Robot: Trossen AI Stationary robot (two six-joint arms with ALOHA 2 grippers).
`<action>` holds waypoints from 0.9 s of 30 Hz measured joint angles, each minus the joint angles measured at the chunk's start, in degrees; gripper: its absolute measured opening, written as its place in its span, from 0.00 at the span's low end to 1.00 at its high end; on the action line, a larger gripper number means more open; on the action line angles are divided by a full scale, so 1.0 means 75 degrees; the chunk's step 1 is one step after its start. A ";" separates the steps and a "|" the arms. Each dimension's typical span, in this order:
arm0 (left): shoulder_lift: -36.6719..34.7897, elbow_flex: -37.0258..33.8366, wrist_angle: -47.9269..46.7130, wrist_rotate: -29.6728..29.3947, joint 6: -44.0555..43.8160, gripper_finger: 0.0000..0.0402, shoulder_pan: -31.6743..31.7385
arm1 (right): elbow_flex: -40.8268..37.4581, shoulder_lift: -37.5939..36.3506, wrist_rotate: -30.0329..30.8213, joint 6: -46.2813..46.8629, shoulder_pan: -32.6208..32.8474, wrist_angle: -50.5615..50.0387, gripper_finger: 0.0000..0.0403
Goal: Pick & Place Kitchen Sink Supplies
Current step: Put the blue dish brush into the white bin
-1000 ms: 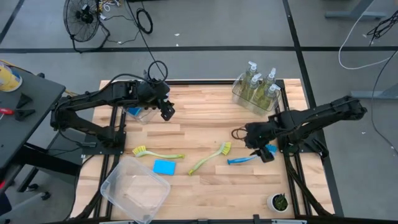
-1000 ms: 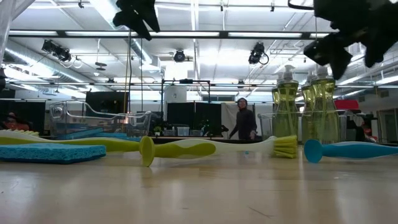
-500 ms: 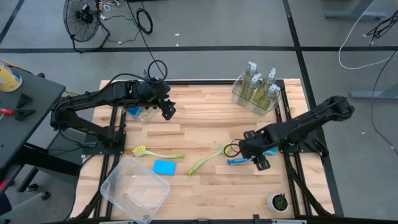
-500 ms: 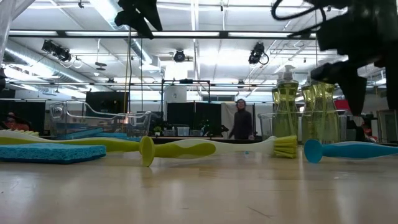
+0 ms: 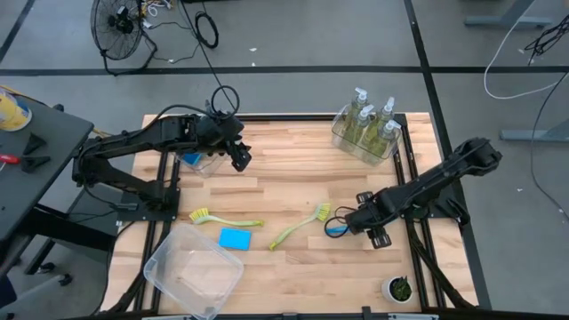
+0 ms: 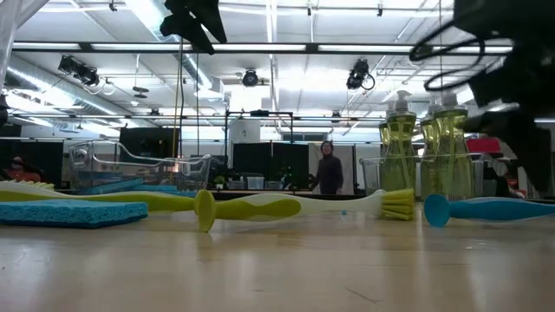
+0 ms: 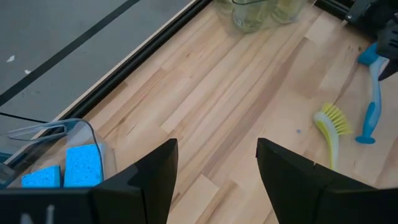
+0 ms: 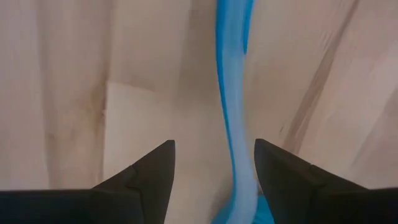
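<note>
The blue dish brush point(image 5: 335, 230) lies flat on the table near its right side. My right gripper point(image 5: 348, 222) is low over it and open. In the right wrist view the blue handle point(image 8: 233, 93) runs between the two fingers point(image 8: 149, 180) without visible touch. Two yellow-green brushes point(image 5: 224, 219) point(image 5: 300, 227) and a blue sponge point(image 5: 235, 238) lie flat mid-table. The soap bottles point(image 5: 366, 124) stand in a clear bin at the far right. My left gripper point(image 5: 238, 158) hovers open, high beside a small bin holding blue sponges point(image 7: 68, 165).
A large clear bin point(image 5: 194, 269) sits at the near left corner. A small white pot with a plant point(image 5: 397, 289) stands at the near right corner. Bare wood lies between the brushes and the far edge. A person point(image 6: 328, 169) stands in the room behind.
My right gripper has swung toward the table's near edge and come down over the blue brush, its arm stretching low across the right side. The brush has stayed where it was. The left arm has kept still.
</note>
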 joint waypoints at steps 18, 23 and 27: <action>0.0003 0.0000 0.0013 0.0003 -0.0003 0.55 0.0002 | -0.1252 -0.0214 0.0408 0.0728 0.0169 0.0829 0.54; 0.0003 0.0000 0.0015 0.0003 -0.0003 0.55 0.0000 | -0.1273 -0.0214 0.0335 0.0870 0.0167 0.0853 0.43; 0.0003 -0.0001 0.0020 0.0003 -0.0003 0.55 0.0000 | -0.1273 -0.0214 0.0180 0.0864 0.0167 0.0935 0.29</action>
